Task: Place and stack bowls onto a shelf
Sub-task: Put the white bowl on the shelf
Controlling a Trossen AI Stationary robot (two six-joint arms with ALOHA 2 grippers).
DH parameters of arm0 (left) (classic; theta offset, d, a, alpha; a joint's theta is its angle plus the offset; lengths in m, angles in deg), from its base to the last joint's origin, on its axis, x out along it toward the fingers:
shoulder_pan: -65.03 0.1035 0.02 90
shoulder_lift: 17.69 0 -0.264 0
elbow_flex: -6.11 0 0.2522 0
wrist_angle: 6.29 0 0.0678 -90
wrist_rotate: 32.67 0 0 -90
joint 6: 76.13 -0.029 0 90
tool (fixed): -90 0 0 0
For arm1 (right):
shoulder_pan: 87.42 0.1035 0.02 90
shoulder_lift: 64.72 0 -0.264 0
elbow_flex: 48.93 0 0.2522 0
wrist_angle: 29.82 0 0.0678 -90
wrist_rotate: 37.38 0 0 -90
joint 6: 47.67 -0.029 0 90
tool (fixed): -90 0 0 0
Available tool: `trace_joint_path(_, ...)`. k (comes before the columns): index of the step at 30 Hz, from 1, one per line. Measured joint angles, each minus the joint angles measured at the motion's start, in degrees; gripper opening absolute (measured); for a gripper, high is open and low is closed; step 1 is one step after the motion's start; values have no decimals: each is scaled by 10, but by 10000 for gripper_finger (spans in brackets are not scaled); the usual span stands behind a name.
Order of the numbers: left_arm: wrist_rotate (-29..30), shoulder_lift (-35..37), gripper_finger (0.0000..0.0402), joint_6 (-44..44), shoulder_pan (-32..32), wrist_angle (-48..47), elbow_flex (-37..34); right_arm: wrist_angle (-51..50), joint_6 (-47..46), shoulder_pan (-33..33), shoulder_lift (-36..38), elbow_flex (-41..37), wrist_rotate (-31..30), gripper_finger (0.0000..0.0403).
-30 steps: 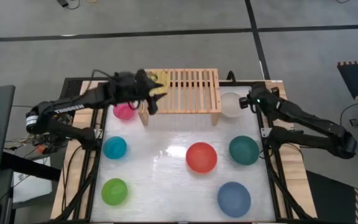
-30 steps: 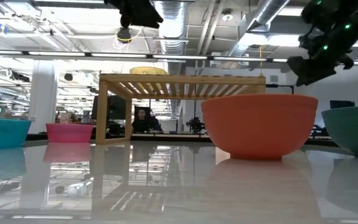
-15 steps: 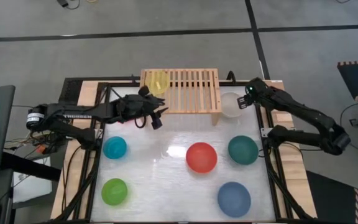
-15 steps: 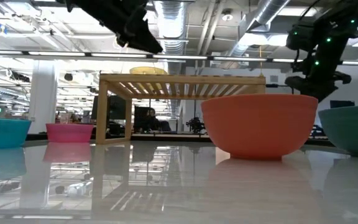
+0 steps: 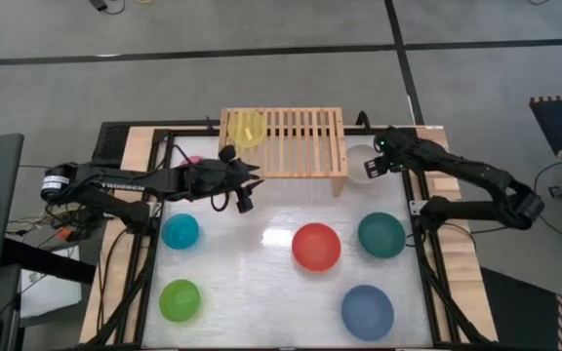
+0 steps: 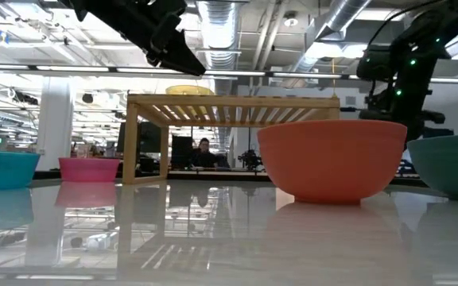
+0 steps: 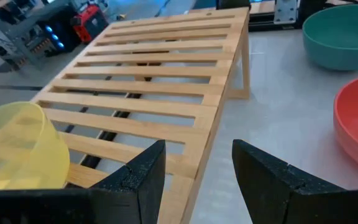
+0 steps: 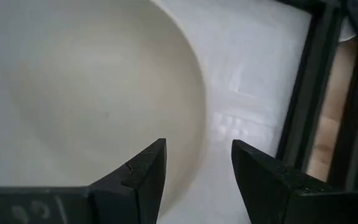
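Right now my worry is the right hand [image 8: 194, 168]: its fingers stand apart, straddling the rim of the white bowl [image 5: 362, 163] beside the shelf's right leg, gripping nothing. If I close off-centre on that thin rim, I judge the bowl may tip or skate toward the worktop's right edge, or knock the shelf leg.

Working from the near edge: green bowl [image 5: 180, 299] and blue bowl [image 5: 367, 311] sit near the front corners, both empty. Next come cyan [image 5: 180, 231], red [image 5: 316, 246] and teal [image 5: 382, 235], all empty and apart. The left hand [image 5: 243, 192] hovers part open and empty just in front of the shelf [image 5: 296, 142], over the pink bowl [image 6: 89, 168]. Swinging it carelessly could clip the shelf. At the far edge, the yellow bowl [image 5: 246, 129] rests on the shelf's left end, upright, with nothing in it.
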Motion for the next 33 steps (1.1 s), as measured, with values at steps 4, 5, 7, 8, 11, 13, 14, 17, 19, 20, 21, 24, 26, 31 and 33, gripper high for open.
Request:
trace_joint_path(4,12,0,171,-5,-6,-3,0,-1,-3,0,-34,0,0,195)
trace_joint_path(5,12,0,171,-5,-7,-3,0,-1,-3,0,-43,-1,0,190)
trace_joint_path(7,12,0,171,-9,-7,-3,0,0,-3,0,-59,-1,0,178)
trace_joint_path(8,12,0,171,-11,-8,-4,0,0,-3,0,-67,-1,0,169)
trace_joint_path(11,13,0,171,-14,-8,-7,0,2,4,0,-84,-1,0,135)
trace_joint_path(13,13,0,171,-14,-8,-10,0,3,12,0,-88,-1,0,107)
trace_joint_path(14,13,0,171,-14,-8,-12,0,5,15,0,-87,-1,-1,93)
trace_joint_path(17,13,0,171,-14,-8,-17,0,17,25,-1,-73,0,-8,55)
trace_joint_path(19,13,0,171,-14,-8,-17,0,29,25,1,-53,0,-34,37)
trace_joint_path(20,13,0,171,-14,-8,-17,0,36,26,1,-41,0,-51,32)
trace_joint_path(21,13,0,171,-14,-8,-17,0,40,27,0,-27,-1,-66,28)
trace_joint_path(24,13,0,171,-14,-8,-22,0,51,30,-1,20,-2,-94,26)
trace_joint_path(26,13,0,171,-13,-8,-25,0,65,28,0,49,-2,-93,31)
trace_joint_path(31,13,0,171,-11,-8,-25,0,108,8,9,120,-2,-124,33)
trace_joint_path(33,12,0,171,-9,-8,-24,0,141,8,16,151,-2,-150,30)
